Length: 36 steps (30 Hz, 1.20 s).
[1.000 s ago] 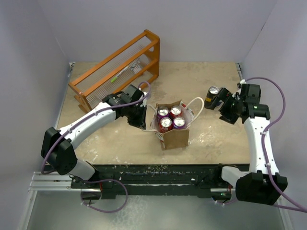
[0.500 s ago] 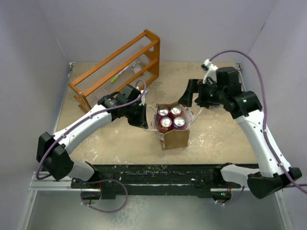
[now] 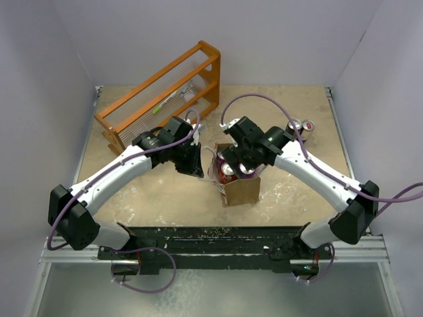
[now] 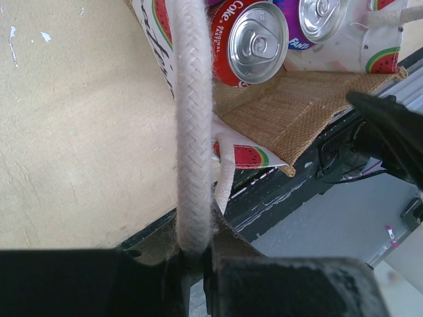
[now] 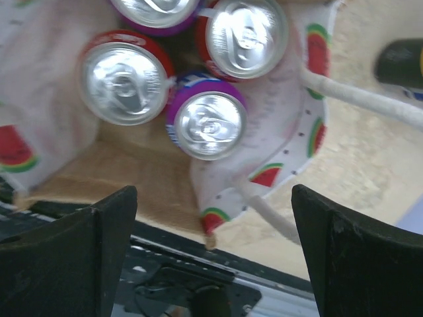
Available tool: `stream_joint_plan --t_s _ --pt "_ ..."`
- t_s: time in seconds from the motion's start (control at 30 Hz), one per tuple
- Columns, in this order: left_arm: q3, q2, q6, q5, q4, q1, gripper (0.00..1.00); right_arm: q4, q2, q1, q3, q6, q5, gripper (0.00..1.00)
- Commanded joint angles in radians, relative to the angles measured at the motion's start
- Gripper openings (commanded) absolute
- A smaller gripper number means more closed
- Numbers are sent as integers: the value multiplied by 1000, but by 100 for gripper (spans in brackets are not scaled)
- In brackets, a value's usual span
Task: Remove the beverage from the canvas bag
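Tan canvas bag (image 3: 242, 192), watermelon-print lining

Place: a robot test cell in a lab is indicated.
Walls: plain pale panels (image 3: 277, 46) are set close around three sides of the table (image 3: 165, 198).
Mounting: two white arms (image 3: 125, 168) are bolted to a black base on an aluminium rail (image 3: 66, 249).
Cabling: purple cables (image 3: 254, 97) are looped along the arms.

"Coke" on red can (image 4: 254, 43); "Fanta" on purple can (image 4: 324, 18)
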Motion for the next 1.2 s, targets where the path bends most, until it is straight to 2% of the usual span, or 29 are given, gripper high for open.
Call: stream_joint_plan --t_s 0.0,0.3,0.67,0.9,1.1,1.17 --pt "-6 -37 9 6 -13 6 0 -34 10 -1 -12 -17 198 100" --pt "6 -24 -1 15 -5 6 0 60 116 -8 -50 -6 104 100" --pt "13 -3 15 4 -26 8 0 158 175 -89 -115 -9 -38 100" --pt "24 12 16 8 -23 8 0 193 236 -92 -102 -4 -50 100" --pt "44 39 23 13 -19 6 0 203 274 -91 -102 12 -49 94" --pt "48 47 24 14 -18 7 0 204 278 -93 -106 15 -44 89"
